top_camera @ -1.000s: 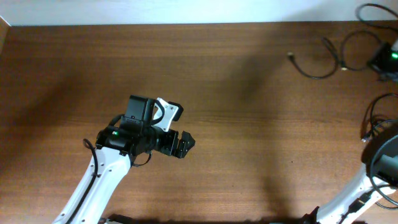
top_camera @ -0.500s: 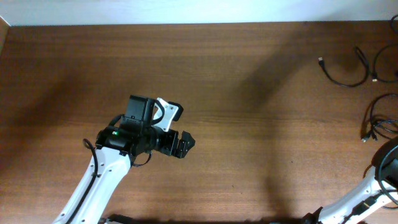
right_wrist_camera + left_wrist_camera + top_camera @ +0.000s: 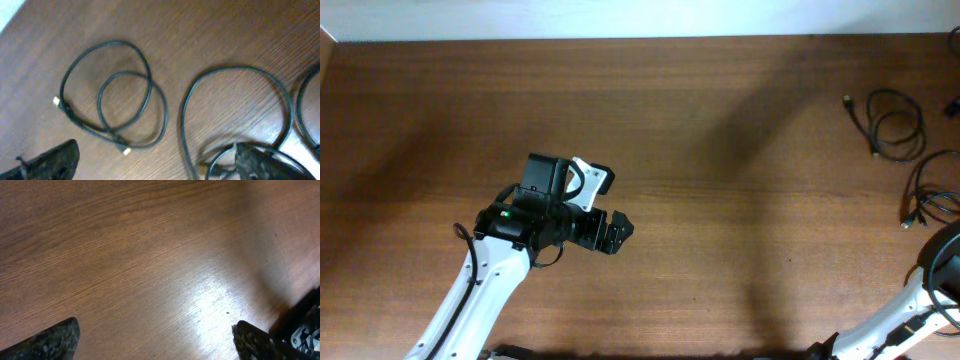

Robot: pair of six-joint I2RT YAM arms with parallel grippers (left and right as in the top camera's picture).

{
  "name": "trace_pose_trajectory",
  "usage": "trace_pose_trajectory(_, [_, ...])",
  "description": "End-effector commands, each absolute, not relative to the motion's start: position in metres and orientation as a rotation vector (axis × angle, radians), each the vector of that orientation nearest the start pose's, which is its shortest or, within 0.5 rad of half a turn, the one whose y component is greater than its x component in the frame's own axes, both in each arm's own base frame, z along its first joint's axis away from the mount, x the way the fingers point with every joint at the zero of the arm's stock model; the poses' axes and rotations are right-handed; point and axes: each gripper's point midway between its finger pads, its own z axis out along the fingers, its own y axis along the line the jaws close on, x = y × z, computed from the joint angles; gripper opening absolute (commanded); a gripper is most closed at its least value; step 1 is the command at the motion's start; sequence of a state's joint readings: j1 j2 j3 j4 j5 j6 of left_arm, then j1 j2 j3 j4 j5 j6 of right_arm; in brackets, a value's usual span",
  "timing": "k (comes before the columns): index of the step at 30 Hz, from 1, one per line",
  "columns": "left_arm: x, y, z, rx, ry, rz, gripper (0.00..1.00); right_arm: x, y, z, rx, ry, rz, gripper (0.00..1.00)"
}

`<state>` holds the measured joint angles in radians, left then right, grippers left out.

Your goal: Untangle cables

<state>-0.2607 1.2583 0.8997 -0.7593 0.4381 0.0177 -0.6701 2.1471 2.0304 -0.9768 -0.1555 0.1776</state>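
One of the cables (image 3: 894, 126), thin and black, lies coiled in two loose loops at the table's far right. In the right wrist view this coiled cable (image 3: 149, 82) rests flat with both silvery plugs showing. A second cable (image 3: 235, 68) arcs beside it and shows at the right edge (image 3: 918, 190) from overhead. My right gripper (image 3: 155, 165) hovers open over them, touching neither; it is off the overhead frame. My left gripper (image 3: 618, 232) is far off at the table's left centre and stands open (image 3: 152, 342) over bare wood.
The brown wooden table (image 3: 720, 150) runs to a pale wall at the back. The white right arm (image 3: 920, 300) enters from the lower right corner. More black cord loops sit under the right finger (image 3: 260, 162).
The right gripper has opened and let go of the cable after dragging it rightward; the cable now lies coiled. The right gripper left the overhead frame. The left arm is still.
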Motion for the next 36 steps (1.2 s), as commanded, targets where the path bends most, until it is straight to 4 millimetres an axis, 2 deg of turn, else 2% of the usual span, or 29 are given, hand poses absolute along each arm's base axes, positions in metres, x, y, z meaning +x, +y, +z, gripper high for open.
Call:
trace_pose_trajectory(1, [0.264,-0.147,0.139,0.503,2.596,-0.678,0.99,0.436,-0.281,0.155,0.908,2.463,0.230,0.99])
trace_pose_trajectory(6, [0.264,-0.147,0.139,0.503,2.595,-0.678,0.99,0.444,-0.234,0.160,0.722,2.502,0.474,0.99])
trace_pose_trajectory(10, [0.264,-0.147,0.139,0.503,2.595,-0.678,0.99,0.441,-0.177,0.155,0.569,2.626,0.600,0.99])
trace_pose_trajectory(12, [0.264,-0.147,0.139,0.503,2.595,-0.678,0.99,0.439,-0.157,0.153,0.548,2.670,0.636,0.99])
trace_pose_trajectory(15, [0.264,-0.147,0.139,0.503,2.595,-0.678,0.99,0.434,-0.116,0.150,0.459,2.761,0.698,0.99])
trace_pose_trajectory(18, [0.264,-0.147,0.139,0.503,2.596,-0.678,0.99,0.426,-0.062,0.148,0.191,2.861,0.748,0.99])
trace_pose_trajectory(20, [0.264,-0.147,0.139,0.503,2.595,-0.678,0.99,0.428,-0.035,0.148,0.106,2.885,0.763,0.99])
trace_pose_trajectory(21, [0.264,-0.147,0.139,0.503,2.595,-0.678,0.99,0.427,-0.005,0.148,0.008,2.912,0.772,0.99])
trace_pose_trajectory(28, [0.264,-0.147,0.139,0.503,2.596,-0.678,0.99,0.412,0.092,0.132,-0.401,3.012,0.627,0.99])
trace_pose_trajectory(33, [0.264,-0.147,0.139,0.503,2.595,-0.678,0.99,0.403,0.132,0.114,-0.624,3.025,0.430,0.99])
trace_pose_trajectory(36, [0.264,-0.147,0.139,0.503,2.595,-0.678,0.99,0.409,0.142,0.112,-0.573,3.019,0.334,0.99])
